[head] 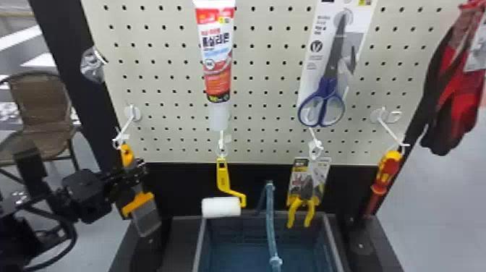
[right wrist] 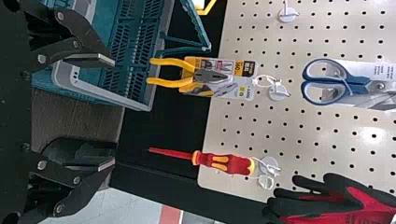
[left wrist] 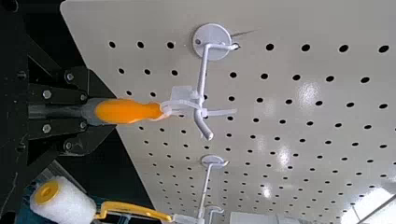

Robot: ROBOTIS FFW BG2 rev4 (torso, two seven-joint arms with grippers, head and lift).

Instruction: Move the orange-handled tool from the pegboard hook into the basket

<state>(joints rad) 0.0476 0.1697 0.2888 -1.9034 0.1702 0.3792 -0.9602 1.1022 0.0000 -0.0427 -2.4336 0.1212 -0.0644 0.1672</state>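
Observation:
In the head view, my left gripper point(head: 128, 173) is shut on the orange-handled tool point(head: 126, 156), at the pegboard's lower left; its flat grey blade point(head: 146, 219) hangs below. In the left wrist view, the left gripper point(left wrist: 91, 111) holds the tool near the base of its orange handle point(left wrist: 126, 111). A clear loop point(left wrist: 180, 105) at the handle's end still hangs on the white hook point(left wrist: 202, 79). The basket point(head: 200, 246) stands below the board, right of the tool. My right gripper point(right wrist: 113, 111) is open, with nothing between its fingers.
A yellow paint roller point(head: 221, 207) hangs right of the tool. Pliers point(head: 301, 213) hang over the basket's back right, a red screwdriver point(head: 388, 170) farther right. The basket's blue handle point(head: 270, 220) stands up. Scissors point(head: 325, 97) and gloves point(head: 452, 108) hang higher.

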